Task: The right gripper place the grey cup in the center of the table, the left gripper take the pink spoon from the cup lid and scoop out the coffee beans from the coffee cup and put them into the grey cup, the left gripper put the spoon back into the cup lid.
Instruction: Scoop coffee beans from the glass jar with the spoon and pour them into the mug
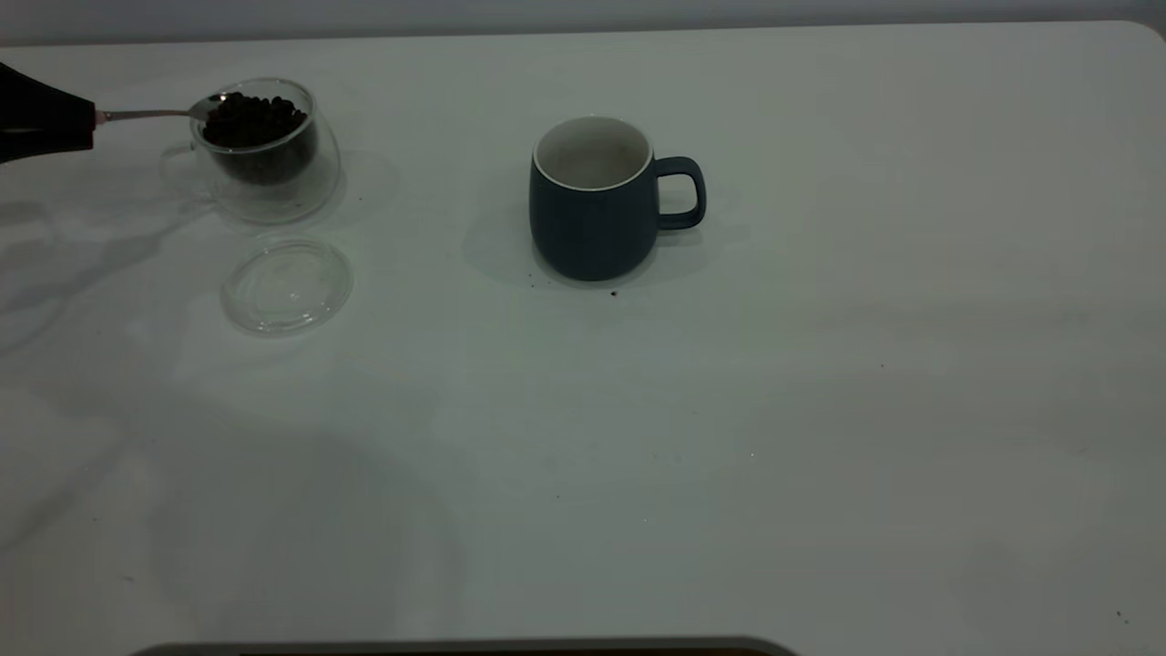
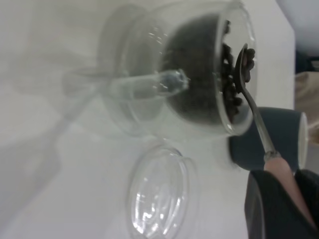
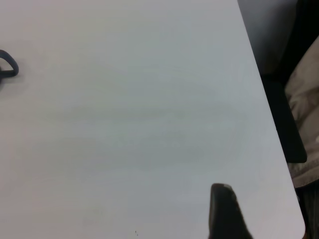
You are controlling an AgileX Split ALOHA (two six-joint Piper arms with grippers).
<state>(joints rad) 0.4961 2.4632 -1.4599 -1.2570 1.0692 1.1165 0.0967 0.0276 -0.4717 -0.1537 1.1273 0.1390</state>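
Note:
The grey cup (image 1: 592,219) stands upright mid-table, handle to the right and nothing showing inside; its handle (image 3: 7,67) shows in the right wrist view. At the far left my left gripper (image 1: 46,123) is shut on the pink spoon (image 1: 150,114) by its pink handle (image 2: 279,167). The spoon's metal bowl rests among the coffee beans (image 1: 253,118) at the rim of the coffee cup (image 1: 273,191). The clear cup lid (image 1: 287,284) lies bare on the table (image 1: 729,410) just in front of that cup. My right gripper (image 3: 225,211) hangs over bare table near the right edge.
The table's right edge and rounded corner (image 3: 294,219) show in the right wrist view, with dark furniture and beige fabric (image 3: 304,99) beyond. A dark strip (image 1: 455,649) lies along the near edge. A few dark specks (image 1: 613,293) dot the tabletop.

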